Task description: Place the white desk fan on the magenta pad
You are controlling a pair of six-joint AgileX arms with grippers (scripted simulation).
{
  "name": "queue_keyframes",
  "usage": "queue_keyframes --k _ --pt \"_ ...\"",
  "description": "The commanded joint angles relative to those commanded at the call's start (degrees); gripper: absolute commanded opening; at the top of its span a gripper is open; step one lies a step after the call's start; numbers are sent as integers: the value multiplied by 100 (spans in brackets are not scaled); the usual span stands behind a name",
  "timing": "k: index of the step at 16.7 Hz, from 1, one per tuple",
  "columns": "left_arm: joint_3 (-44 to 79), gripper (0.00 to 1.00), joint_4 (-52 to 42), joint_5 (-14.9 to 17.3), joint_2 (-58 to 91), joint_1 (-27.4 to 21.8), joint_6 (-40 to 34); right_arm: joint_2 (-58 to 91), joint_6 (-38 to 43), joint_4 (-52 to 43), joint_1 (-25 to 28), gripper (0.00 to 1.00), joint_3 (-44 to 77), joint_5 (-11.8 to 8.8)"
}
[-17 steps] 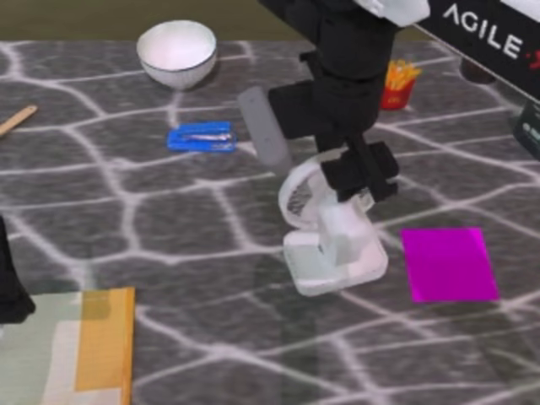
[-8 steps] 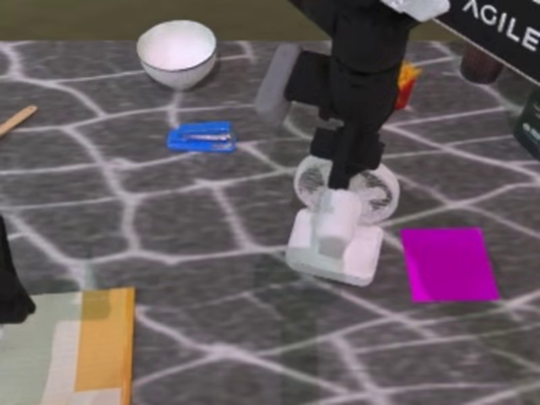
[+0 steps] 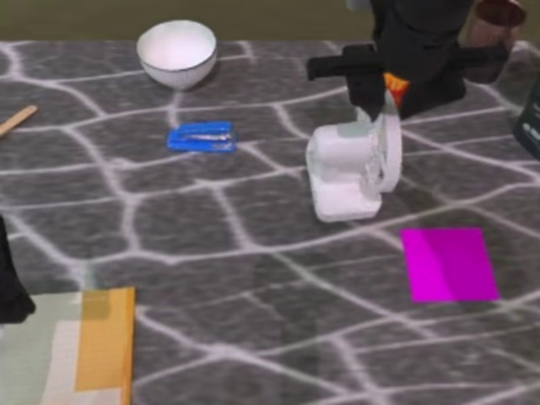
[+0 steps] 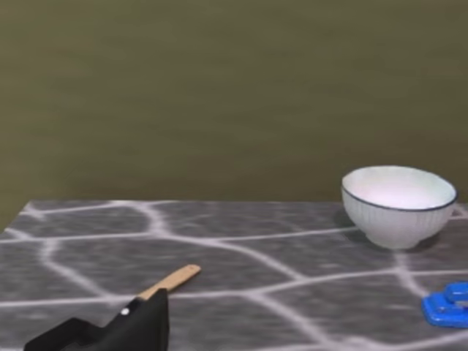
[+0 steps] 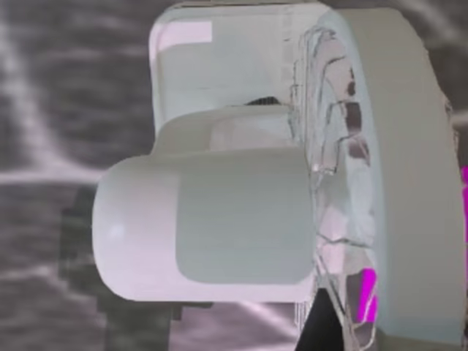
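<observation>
Right gripper (image 3: 377, 118) apparently grips round-grilled white desk fan (image 3: 350, 164).

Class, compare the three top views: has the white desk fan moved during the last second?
Yes. The white desk fan, held by the right claw, has shifted toward the table's far right and turned, yet sits short of the unmoved magenta pad.

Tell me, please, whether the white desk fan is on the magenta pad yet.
Not yet. The white desk fan, held by the right tool, sits apart from the bare magenta pad, toward the table's far side.
</observation>
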Motion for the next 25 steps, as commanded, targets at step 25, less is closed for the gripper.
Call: queue_keyframes --k 25 --pt "0 100 0 0 0 0 0 -1185 8474 -251 -1027 0 -2269 -516"
